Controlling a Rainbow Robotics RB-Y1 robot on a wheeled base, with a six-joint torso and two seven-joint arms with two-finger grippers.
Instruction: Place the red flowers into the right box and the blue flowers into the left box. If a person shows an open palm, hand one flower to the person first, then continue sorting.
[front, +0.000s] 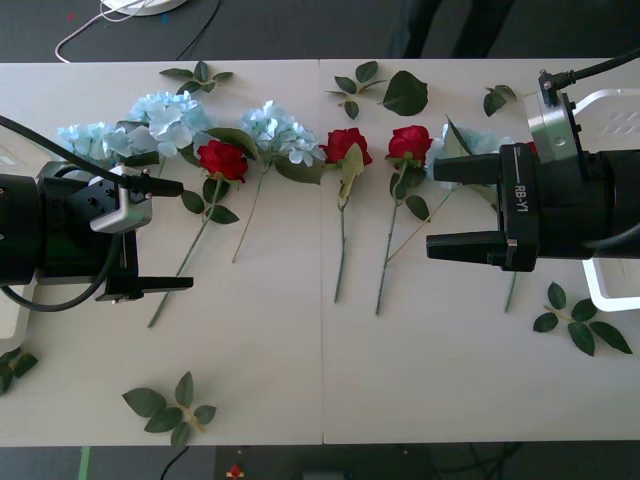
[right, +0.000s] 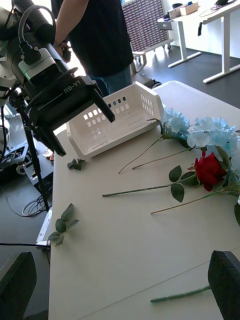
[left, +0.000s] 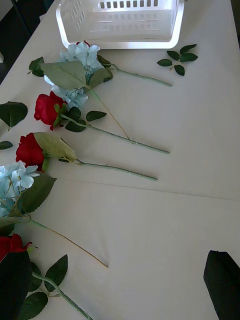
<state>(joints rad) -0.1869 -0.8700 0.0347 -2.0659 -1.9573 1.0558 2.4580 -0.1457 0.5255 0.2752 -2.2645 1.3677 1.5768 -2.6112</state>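
Flowers (front: 345, 148) between both arms' spread fingers (front: 468, 247)

"RB-Y1" is printed on the right claw (front: 455, 206) housing.

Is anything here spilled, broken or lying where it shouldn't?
Nothing looks damaged or spilled. The red roses and blue flowers lie in a loose row across the table, unsorted. The only strays are loose leaf sprigs scattered near the table's edges, without blooms. Both grippers, left and right, are open, holding nothing.

The red flowers (front: 340, 150) and blue flowers (front: 170, 118) lie in a row on the table (front: 420, 370) between the two boxes.
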